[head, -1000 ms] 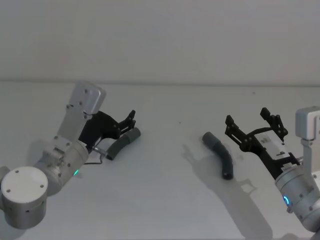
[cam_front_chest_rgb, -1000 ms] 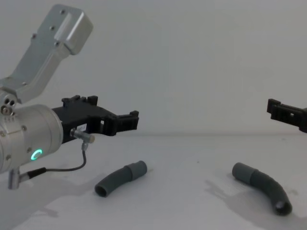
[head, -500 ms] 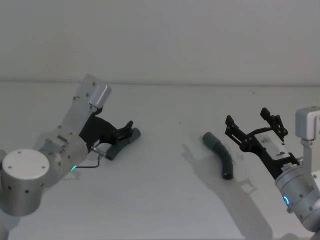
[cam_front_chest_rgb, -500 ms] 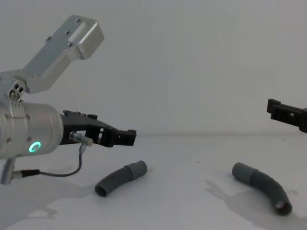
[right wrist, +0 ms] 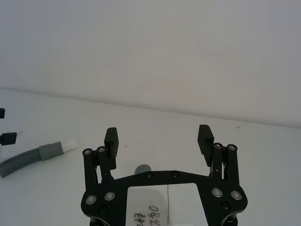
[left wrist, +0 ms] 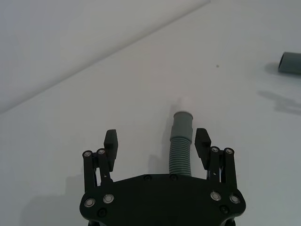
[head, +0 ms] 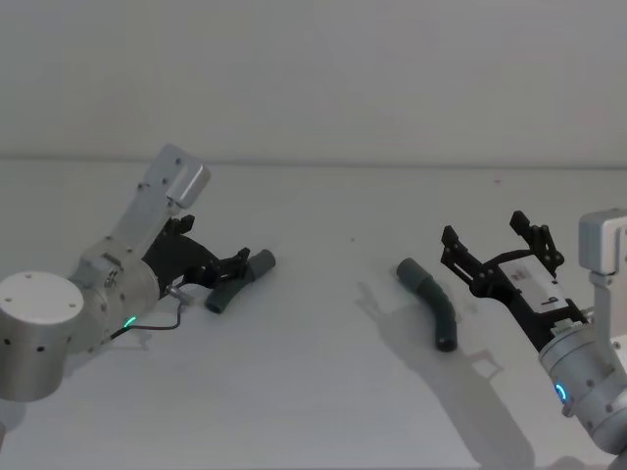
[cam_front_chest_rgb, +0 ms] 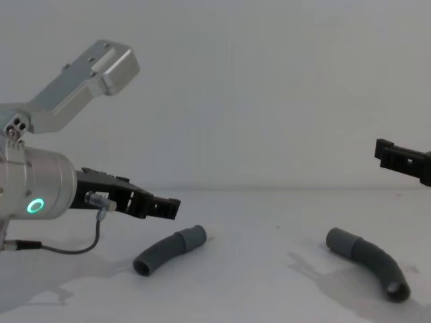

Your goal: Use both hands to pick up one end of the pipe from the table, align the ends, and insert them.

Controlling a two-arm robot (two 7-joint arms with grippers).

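- Head view: my left gripper (head: 235, 266) is spread over the white-tipped hose piece (head: 258, 263) on the table (head: 313, 392). My right gripper (head: 485, 230) is spread too, with the socket hose piece (head: 436, 304) near its jaws, untouched.
- Left wrist view: that hose lies between my left jaws, close beside one finger. Its grey cuff (left wrist: 183, 121) is just past the fingertips.
- Right wrist view: my right jaws stand wide apart, with the socket end showing between them, farther off.
- Chest view: my left jaws hover above their hose, apart from it.

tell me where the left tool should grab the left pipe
Grip the left pipe on its ribbed body just behind the cuff, from above. It lies flat, lengthwise between the open jaws of the left tool, and that leaves the cuff free to insert.
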